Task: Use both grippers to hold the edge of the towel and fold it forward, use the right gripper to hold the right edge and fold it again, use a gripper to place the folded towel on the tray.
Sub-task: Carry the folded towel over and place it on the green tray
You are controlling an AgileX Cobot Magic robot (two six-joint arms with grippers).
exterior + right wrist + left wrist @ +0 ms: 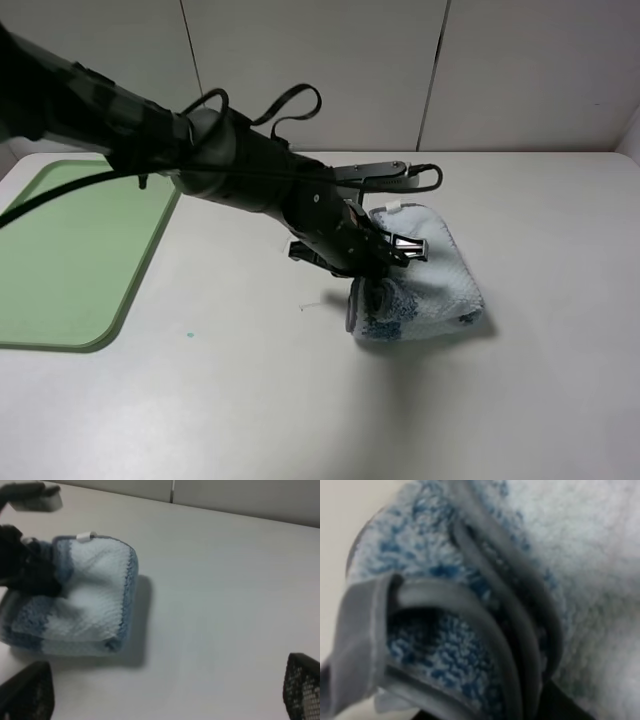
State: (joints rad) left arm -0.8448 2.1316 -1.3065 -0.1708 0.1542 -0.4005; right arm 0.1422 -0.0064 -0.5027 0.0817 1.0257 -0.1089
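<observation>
This looks like a robotics lab or test cell. A plain white surface (200, 400) stands against bare pale wall panels (310, 70) split by thin vertical seams. A black robot arm (230, 160) with looped cables reaches over it, and nothing domestic surrounds the staged setup.

Even, soft light from above fills the overhead view; the pale surface (560, 400) is bright without glare. The towel (425, 285) casts a faint shadow on its near and right sides, and the left arm (200, 150) reads almost pure black with little detail. The left wrist view is badly out of focus, the hem (485, 615) smeared and the bottom edge dark. The right wrist view is slightly soft, with a diffuse shadow beside the towel.
</observation>
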